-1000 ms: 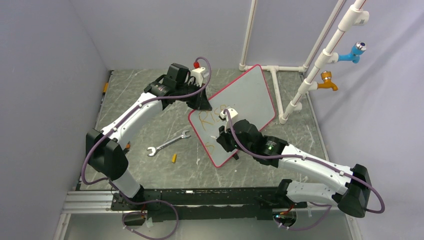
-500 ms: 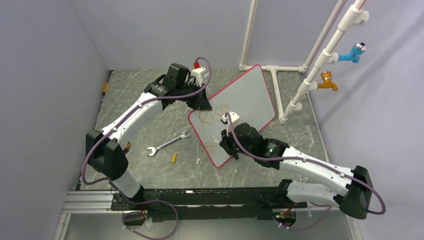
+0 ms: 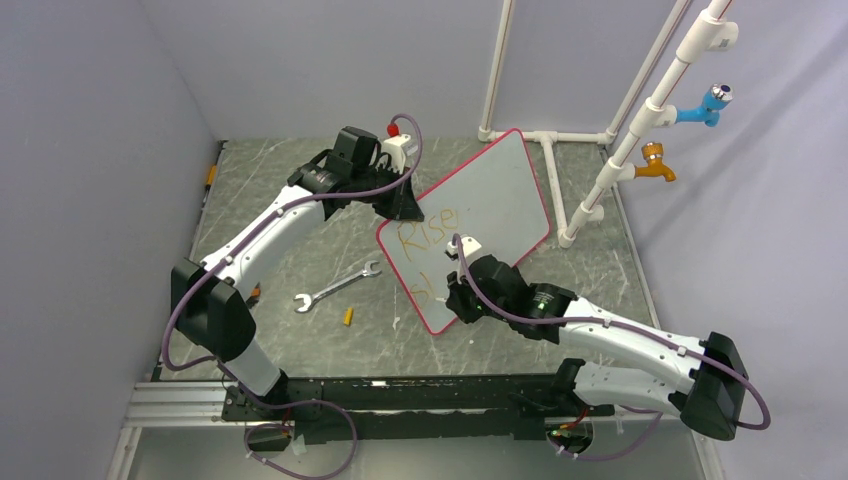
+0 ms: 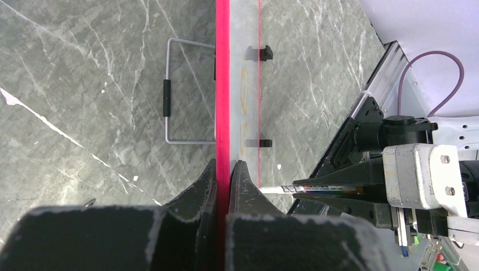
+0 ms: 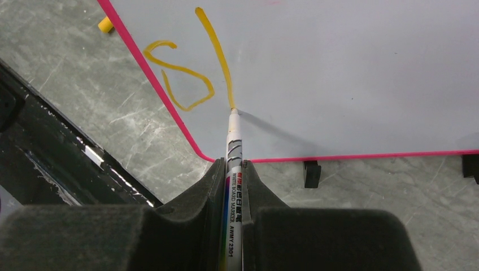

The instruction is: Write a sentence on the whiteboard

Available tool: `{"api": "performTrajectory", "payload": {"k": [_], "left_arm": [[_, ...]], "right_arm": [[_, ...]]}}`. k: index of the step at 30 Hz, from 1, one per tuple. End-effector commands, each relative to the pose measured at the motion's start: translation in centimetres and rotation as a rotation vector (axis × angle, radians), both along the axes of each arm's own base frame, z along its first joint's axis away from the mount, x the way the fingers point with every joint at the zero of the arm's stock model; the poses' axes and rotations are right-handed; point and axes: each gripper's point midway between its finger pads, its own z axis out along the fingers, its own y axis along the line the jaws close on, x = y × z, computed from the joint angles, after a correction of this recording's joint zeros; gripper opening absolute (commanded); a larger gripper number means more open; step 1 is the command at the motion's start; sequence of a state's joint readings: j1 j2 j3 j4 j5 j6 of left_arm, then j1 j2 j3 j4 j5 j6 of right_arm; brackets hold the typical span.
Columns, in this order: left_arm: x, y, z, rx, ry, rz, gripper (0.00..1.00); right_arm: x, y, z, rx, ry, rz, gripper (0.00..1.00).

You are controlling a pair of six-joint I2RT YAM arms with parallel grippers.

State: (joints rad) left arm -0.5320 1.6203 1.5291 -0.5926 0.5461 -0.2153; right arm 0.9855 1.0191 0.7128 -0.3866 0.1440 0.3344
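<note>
Right claw pinches a marker touching the whiteboard; left claw clamps its rim; the sentence is not hidden by the right arm.

Your left arm at centre left and right arm at lower right have white links, black joints and a thin purple cable each, while the left gripper has matte black fingers.

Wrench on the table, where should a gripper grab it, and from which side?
Probably the slim middle shank of the wrench, coming straight down from above. It lies flat on the table and both ends widen into heads, so the jaws should close across the narrow shank.
</note>
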Motion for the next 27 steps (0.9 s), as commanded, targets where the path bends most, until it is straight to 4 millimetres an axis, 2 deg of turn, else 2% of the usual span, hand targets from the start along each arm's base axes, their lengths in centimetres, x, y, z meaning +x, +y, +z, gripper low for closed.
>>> {"api": "performTrajectory", "payload": {"k": [1, 17, 27], "left_arm": [[3.5, 3.6, -0.7, 0.196, -0.214, 0.096, 0.0], [3.5, 3.6, -0.7, 0.193, -0.214, 0.094, 0.0], [3.4, 3.6, -0.7, 0.192, -0.213, 0.094, 0.0]], "right_arm": [[0.5, 0.4, 0.8, 0.028, -0.015, -0.023, 0.0], [3.6, 1.9, 5.5, 0.039, -0.129, -0.069, 0.0], [4.6, 2.4, 6.0, 0.03, -0.151, -0.086, 0.0]]}}
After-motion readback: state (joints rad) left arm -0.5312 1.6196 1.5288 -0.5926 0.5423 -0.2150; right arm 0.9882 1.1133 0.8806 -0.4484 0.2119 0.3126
